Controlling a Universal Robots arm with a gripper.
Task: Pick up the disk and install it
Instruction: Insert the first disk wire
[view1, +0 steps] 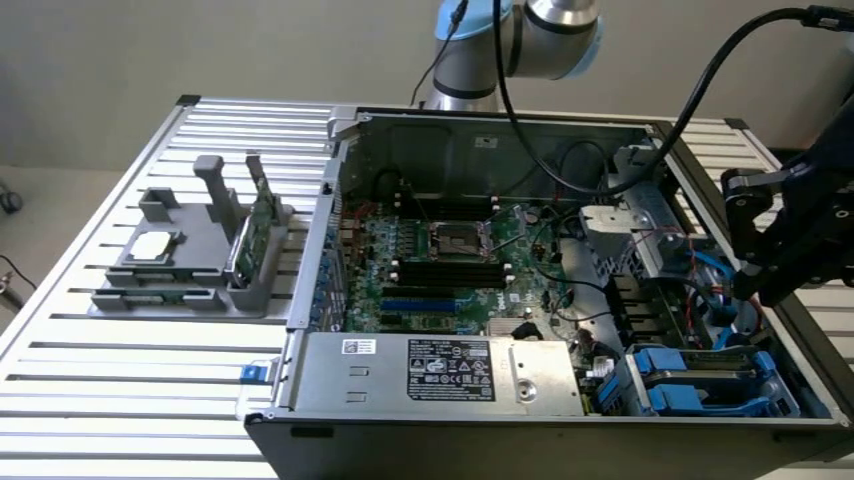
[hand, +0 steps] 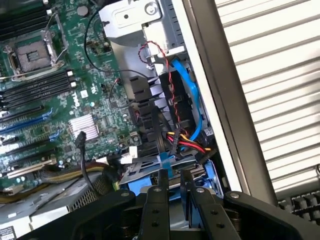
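Me: black two-fingered gripper (view1: 754, 285) (hand: 175, 176), hanging over the side wall of the open dark-grey metal computer case (view1: 441, 150) at the exterior view's right.
My fingers: the two black fingers (hand: 156, 200) stand a little apart with a narrow slot between them. Nothing seems pinched there, though the slot is tight and I would not swear to it.
Disk: the flat silver-grey metal hard drive in its blue plastic carrier (view1: 694, 368) (hand: 145, 170) stands on edge in the drive bay, in the case's near corner at the exterior view's right. It is below my fingertips and apart from them.
Cables: a blue flat cable (hand: 192, 95) and a red, yellow and black wire bundle (hand: 187, 142) run along the case wall just beyond the disk.
Board: the green motherboard (view1: 441, 260) (hand: 60, 100) covers the case floor, its empty processor socket near the middle.
Power supply: the silver metal box with a black label (view1: 441, 372) lies along the case's near edge, just beside the drive bay.
Bench: the slatted aluminium bench (view1: 107, 390) carries the case.
Fixture: the grey plastic holder (view1: 180, 300) sits near the bench's edge at the exterior view's left, well apart from me. It holds a small square silver chip (view1: 154, 245) lying flat and a thin green circuit card (view1: 250, 240) standing on edge.
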